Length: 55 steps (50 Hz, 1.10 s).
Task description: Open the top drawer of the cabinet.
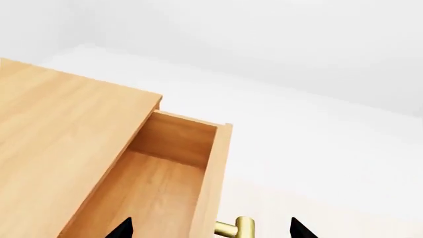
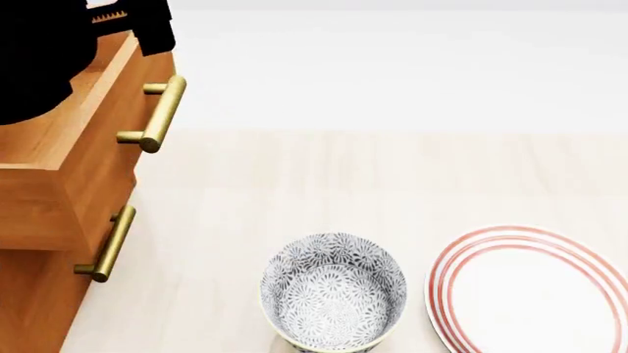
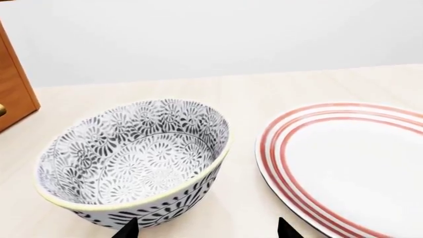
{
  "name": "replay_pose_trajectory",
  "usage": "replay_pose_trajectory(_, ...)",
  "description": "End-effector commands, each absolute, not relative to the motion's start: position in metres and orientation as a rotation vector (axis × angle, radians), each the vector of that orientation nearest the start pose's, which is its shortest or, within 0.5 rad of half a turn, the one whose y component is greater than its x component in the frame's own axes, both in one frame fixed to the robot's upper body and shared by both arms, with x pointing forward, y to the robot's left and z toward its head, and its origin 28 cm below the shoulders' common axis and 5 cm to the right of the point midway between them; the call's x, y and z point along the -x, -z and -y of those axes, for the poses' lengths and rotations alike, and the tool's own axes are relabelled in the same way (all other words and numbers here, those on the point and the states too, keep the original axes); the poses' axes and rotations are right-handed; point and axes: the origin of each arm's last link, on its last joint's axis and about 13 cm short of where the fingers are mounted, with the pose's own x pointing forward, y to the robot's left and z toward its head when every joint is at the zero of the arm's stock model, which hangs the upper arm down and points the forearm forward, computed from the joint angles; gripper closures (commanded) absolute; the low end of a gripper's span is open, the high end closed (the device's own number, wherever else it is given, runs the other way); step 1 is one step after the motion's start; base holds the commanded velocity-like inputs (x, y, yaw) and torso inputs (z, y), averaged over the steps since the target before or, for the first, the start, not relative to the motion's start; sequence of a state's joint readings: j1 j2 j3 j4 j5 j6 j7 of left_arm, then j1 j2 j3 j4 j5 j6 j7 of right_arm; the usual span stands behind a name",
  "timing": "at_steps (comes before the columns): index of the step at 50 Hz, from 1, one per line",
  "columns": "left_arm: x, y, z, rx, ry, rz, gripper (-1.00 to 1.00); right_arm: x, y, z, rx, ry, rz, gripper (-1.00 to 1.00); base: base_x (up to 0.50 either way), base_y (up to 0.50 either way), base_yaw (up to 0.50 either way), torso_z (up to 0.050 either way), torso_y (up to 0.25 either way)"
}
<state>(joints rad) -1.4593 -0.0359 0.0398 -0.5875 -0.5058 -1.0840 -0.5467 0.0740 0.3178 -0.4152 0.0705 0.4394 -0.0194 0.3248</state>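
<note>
The orange-brown cabinet (image 2: 34, 309) stands at the left of the head view. Its top drawer (image 2: 103, 140) is pulled out past the lower drawer front, with the brass bar handle (image 2: 162, 112) facing right. In the left wrist view I look down into the bare wooden inside of the top drawer (image 1: 152, 188), next to the cabinet top (image 1: 59, 129). My left gripper (image 1: 210, 230) is open; its fingertips straddle the drawer front and the brass handle (image 1: 236, 229) without touching them. My right gripper (image 3: 208, 230) is open and empty just in front of a patterned bowl (image 3: 135, 158).
A grey-patterned bowl (image 2: 334, 290) and a red-rimmed white plate (image 2: 534, 290) sit on the pale surface right of the cabinet. The second drawer's handle (image 2: 110, 245) is below the top one. My black left arm (image 2: 59, 51) covers the drawer's far end.
</note>
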Motion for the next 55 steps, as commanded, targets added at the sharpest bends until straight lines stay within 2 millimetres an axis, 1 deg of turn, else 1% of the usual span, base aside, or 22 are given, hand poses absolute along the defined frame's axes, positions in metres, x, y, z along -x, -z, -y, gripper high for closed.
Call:
replay_pose_trajectory(1,-0.391,-0.331,-0.178,0.271,-0.156,-0.328,-1.00,-0.210,-0.003,0.096,-0.082,-0.037,-0.121,-1.00,0.00,0.00,0.00,0.000,0.000)
replay_pose_trajectory(7,-0.391,-0.337,-0.175,0.275,-0.179,-0.366,-1.00,-0.210,-0.002,0.096,-0.076,-0.038,-0.116,-1.00,0.00,0.00,0.00,0.000,0.000)
replay_pose_trajectory(8,-0.392,-0.335,-0.175,0.254,-0.203,-0.379,-1.00,-0.210,-0.003,0.095,-0.076,-0.039,-0.115,-1.00,0.00,0.00,0.00,0.000,0.000)
replay_pose_trajectory(14,-0.396,-0.322,-0.178,0.259,-0.210,-0.408,-1.00,-0.210,-0.002,0.095,-0.077,-0.042,-0.119,-1.00,0.00,0.00,0.00,0.000,0.000)
replay_pose_trajectory(17,-0.398,-0.318,-0.179,0.271,-0.214,-0.427,-1.00,-0.210,-0.002,0.095,-0.077,-0.043,-0.120,-1.00,0.00,0.00,0.00,0.000,0.000)
replay_pose_trajectory(25,-0.398,-0.321,-0.178,0.284,-0.214,-0.435,-1.00,-0.210,-0.001,0.095,-0.075,-0.045,-0.120,-1.00,0.00,0.00,0.00,0.000,0.000)
replay_pose_trajectory(33,-0.401,-0.312,-0.178,0.324,-0.211,-0.484,-1.00,-0.210,-0.002,0.095,-0.075,-0.046,-0.121,-1.00,0.00,0.00,0.00,0.000,0.000)
replay_pose_trajectory(42,-0.402,-0.317,-0.178,0.382,-0.199,-0.512,-1.00,-0.210,-0.001,0.095,-0.074,-0.048,-0.122,-1.00,0.00,0.00,0.00,0.000,0.000)
replay_pose_trajectory(47,-0.403,-0.317,-0.178,0.409,-0.192,-0.526,-1.00,-0.210,-0.001,0.095,-0.074,-0.049,-0.122,-1.00,0.00,0.00,0.00,0.000,0.000)
replay_pose_trajectory(55,-0.406,-0.319,-0.180,0.506,-0.205,-0.576,-1.00,-0.210,-0.001,0.095,-0.074,-0.051,-0.124,-1.00,0.00,0.00,0.00,0.000,0.000)
